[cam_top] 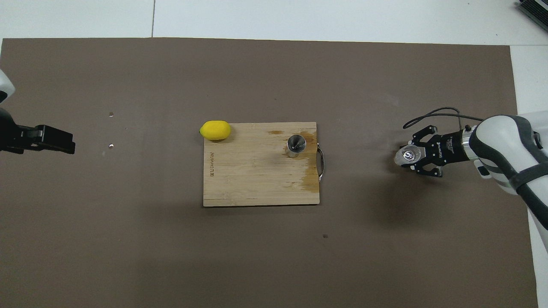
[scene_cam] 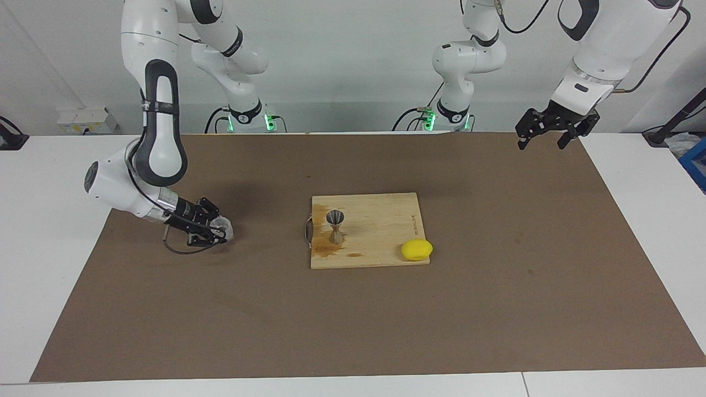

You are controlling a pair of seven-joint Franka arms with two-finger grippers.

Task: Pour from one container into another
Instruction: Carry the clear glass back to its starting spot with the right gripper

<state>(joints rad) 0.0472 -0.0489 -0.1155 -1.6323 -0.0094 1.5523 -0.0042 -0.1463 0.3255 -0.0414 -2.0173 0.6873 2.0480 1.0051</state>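
The clear cup (scene_cam: 224, 226) (cam_top: 406, 155) is held just above the brown mat, well off the board toward the right arm's end of the table. My right gripper (scene_cam: 218, 229) (cam_top: 413, 157) is shut on it. Whether the cup's base touches the mat I cannot tell. The metal jigger (scene_cam: 335, 226) (cam_top: 296, 143) stands upright on the wooden cutting board (scene_cam: 380, 220) (cam_top: 248, 179), near its handle end. My left gripper (scene_cam: 543, 139) (cam_top: 53, 141) waits open and empty in the air over the mat at the left arm's end.
A yellow lemon (scene_cam: 416, 250) (cam_top: 215, 130) lies at the board's corner farthest from the robots, toward the left arm's end. Wet brown stains mark the board around the jigger. The brown mat (scene_cam: 353, 320) covers most of the white table.
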